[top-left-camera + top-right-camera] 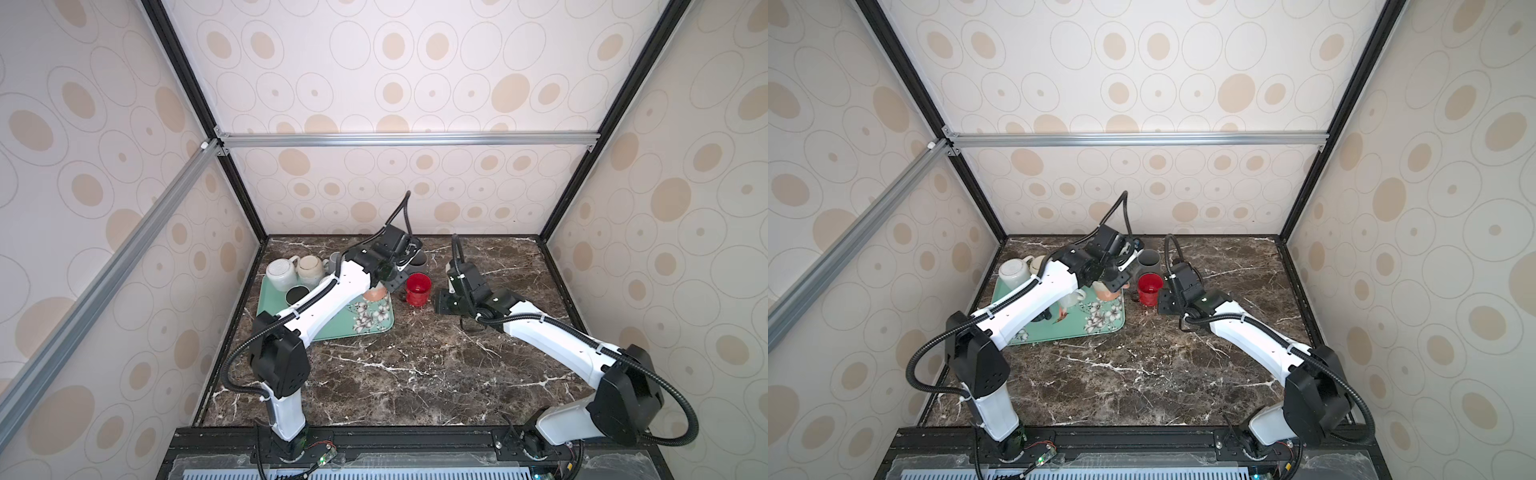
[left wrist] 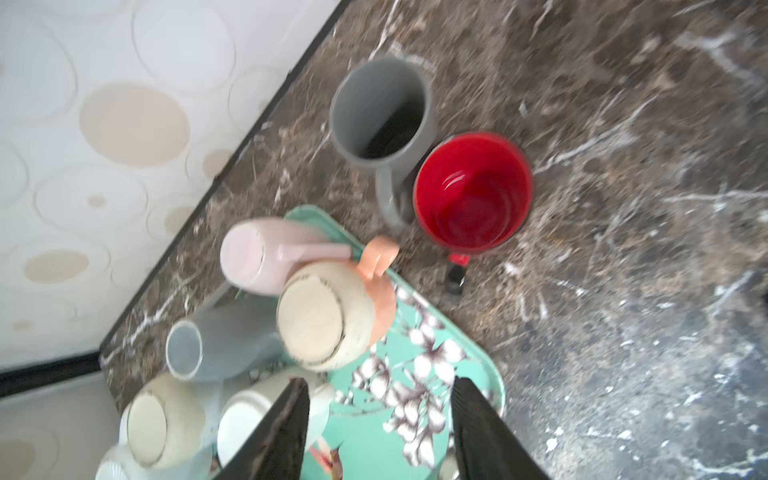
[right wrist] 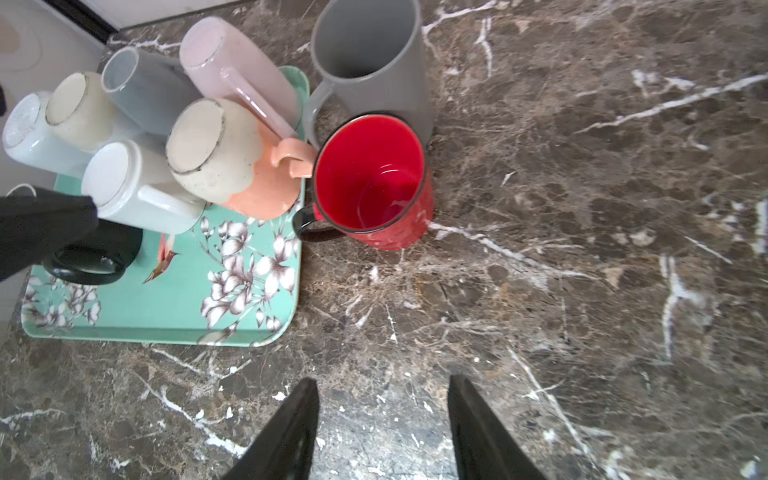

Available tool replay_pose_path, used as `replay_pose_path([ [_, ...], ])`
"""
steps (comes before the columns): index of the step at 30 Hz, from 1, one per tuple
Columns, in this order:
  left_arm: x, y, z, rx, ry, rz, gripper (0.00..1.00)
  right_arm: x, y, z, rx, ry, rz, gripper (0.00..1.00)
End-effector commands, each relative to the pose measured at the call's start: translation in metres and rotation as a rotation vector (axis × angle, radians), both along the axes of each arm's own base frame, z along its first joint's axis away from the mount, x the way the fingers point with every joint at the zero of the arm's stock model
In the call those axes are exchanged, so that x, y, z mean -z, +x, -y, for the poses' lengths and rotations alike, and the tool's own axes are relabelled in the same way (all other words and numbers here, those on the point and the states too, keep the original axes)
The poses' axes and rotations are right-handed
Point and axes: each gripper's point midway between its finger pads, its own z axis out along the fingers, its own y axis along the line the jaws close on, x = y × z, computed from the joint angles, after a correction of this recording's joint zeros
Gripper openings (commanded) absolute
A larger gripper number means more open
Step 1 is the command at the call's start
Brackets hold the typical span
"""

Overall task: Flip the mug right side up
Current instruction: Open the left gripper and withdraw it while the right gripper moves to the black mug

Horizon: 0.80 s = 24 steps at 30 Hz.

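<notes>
My left hand (image 2: 380, 388) and right hand (image 3: 383, 384) were both apart and empty. The red mug (image 3: 372, 187) sat upright on the tabletop (image 3: 582, 249), just right of the tray (image 3: 166, 320), so that turn looked done. The bottom-up mugs (image 3: 216, 145) on the tray were left.

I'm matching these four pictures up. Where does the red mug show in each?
Top view: red mug near the middle, right of the green tray.
Top view: red mug, same place.
Left wrist: red mug, mouth up, beside the grey mug.
Right wrist: red mug, beside the tray's edge.
Shared landmark: the green tray's flowered corner.
</notes>
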Motion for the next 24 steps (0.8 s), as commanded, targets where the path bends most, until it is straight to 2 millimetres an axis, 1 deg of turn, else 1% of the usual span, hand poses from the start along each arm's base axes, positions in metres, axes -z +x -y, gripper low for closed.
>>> replay_pose_path([
  [1,-0.019,0.007,-0.032,-0.089,-0.13,0.067,0.59,0.007,-0.002,-0.023,-0.055,-0.026,-0.003,0.54],
  [4,-0.003,0.012,-0.077,-0.216,-0.255,0.058,0.63,0.015,-0.009,-0.045,-0.1,-0.032,-0.014,0.54],
  [6,0.005,0.017,-0.115,-0.363,-0.329,0.058,0.66,0.021,-0.016,-0.064,-0.139,-0.033,-0.02,0.54],
  [7,0.009,0.018,-0.132,-0.425,-0.351,0.057,0.68,0.024,-0.019,-0.072,-0.154,-0.036,-0.025,0.54],
  [9,0.015,0.018,-0.171,-0.573,-0.395,0.064,0.71,0.03,-0.026,-0.092,-0.192,-0.039,-0.038,0.54],
  [12,0.015,0.015,-0.222,-0.754,-0.397,0.136,0.75,0.039,-0.033,-0.125,-0.256,-0.031,-0.049,0.53],
  [14,0.011,0.012,-0.248,-0.826,-0.401,0.198,0.8,0.044,-0.033,-0.147,-0.293,-0.01,-0.057,0.53],
  [15,0.011,0.012,-0.26,-0.862,-0.421,0.212,0.81,0.045,-0.032,-0.159,-0.314,0.001,-0.056,0.53],
  [18,0.01,0.014,-0.283,-0.916,-0.495,0.22,0.82,0.043,-0.027,-0.194,-0.383,0.002,-0.026,0.52],
  [19,0.013,0.015,-0.289,-0.928,-0.505,0.216,0.83,0.043,-0.024,-0.203,-0.399,-0.001,-0.02,0.53],
  [21,0.022,0.019,-0.302,-0.946,-0.538,0.195,0.83,0.042,-0.022,-0.223,-0.438,-0.003,-0.013,0.53],
  [24,0.041,0.025,-0.307,-0.936,-0.597,0.121,0.84,0.046,-0.022,-0.24,-0.469,-0.002,-0.026,0.53],
])
